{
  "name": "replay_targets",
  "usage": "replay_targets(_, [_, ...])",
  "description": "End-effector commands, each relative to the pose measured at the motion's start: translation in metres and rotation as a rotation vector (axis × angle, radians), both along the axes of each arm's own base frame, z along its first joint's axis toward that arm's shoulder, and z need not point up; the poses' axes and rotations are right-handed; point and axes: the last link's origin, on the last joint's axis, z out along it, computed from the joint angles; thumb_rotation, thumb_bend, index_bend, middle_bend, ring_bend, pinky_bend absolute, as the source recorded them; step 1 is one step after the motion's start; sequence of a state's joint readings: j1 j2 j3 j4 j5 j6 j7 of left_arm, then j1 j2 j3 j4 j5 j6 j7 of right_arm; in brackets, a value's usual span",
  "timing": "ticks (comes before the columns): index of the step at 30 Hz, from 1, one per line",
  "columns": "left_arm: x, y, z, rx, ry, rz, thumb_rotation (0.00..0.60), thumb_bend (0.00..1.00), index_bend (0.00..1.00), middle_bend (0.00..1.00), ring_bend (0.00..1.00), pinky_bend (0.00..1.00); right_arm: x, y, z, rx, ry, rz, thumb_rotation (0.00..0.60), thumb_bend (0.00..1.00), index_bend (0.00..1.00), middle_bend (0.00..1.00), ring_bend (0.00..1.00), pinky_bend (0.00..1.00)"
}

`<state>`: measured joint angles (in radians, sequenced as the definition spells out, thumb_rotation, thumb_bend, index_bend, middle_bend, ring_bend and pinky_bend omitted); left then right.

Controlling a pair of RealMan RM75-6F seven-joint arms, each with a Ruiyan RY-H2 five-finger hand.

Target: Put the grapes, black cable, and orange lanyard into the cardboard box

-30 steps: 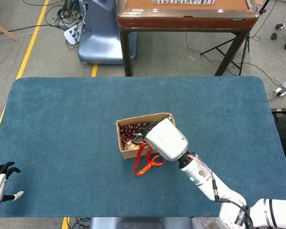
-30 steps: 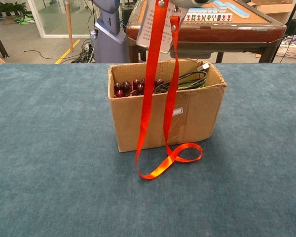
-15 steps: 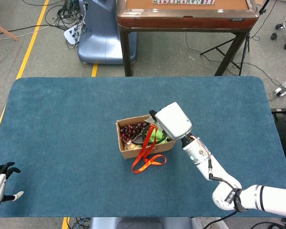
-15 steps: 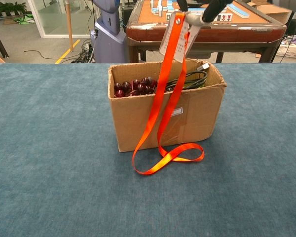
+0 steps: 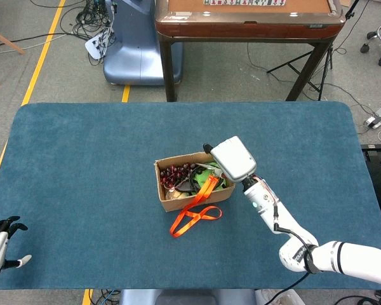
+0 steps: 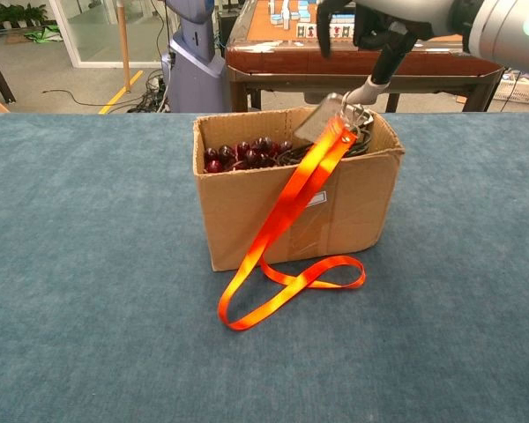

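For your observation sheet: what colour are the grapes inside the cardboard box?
Dark red grapes, clearest in the chest view.

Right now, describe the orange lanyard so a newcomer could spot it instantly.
Find the cardboard box mid-way across the blue table. The orange lanyard drapes from the box's top rim down its front wall, looping on the cloth. It is the only bright flat ribbon; the grapes beside it are dark and round.

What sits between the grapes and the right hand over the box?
The black cable, coiled inside the cardboard box, lies between the grapes and the right hand, with the orange lanyard crossing it; clearest in the chest view.
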<state>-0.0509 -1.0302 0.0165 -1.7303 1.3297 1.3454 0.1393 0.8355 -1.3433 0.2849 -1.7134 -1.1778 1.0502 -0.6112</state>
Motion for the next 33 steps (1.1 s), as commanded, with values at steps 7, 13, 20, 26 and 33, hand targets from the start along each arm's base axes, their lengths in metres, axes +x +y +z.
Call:
replay_targets(7, [0.0,0.0,-0.001,-0.005,0.002,0.0,0.6,0.01,0.34,0.17,0.16,0.36,-0.002,0.02,0.02,-0.014,-0.008,0.047,0.6,0.0,0.18,0.98,0.98,1.0])
replay_targets(13, [0.0,0.001,-0.003,-0.011,0.006,0.001,0.6,0.01,0.34,0.17,0.16,0.36,-0.008,0.046,0.027,-0.006,0.053,0.125,0.6,0.0,0.18,0.98,0.98,1.0])
replay_targets(20, [0.0,0.001,-0.005,-0.013,0.008,0.003,0.6,0.01,0.34,0.17,0.16,0.36,-0.013,0.082,0.021,0.029,0.12,0.245,0.6,0.0,0.2,0.98,0.98,1.0])
replay_targets(26, [0.0,0.002,-0.005,-0.013,0.01,0.001,0.6,0.01,0.34,0.17,0.16,0.36,-0.015,0.107,0.009,0.075,0.18,0.332,0.6,0.0,0.21,0.98,0.98,1.0])
replay_targets(33, [0.0,0.001,-0.005,-0.012,0.007,0.001,0.6,0.01,0.34,0.17,0.16,0.36,-0.021,0.119,-0.012,0.088,0.295,0.396,0.6,0.0,0.22,0.98,0.98,1.0])
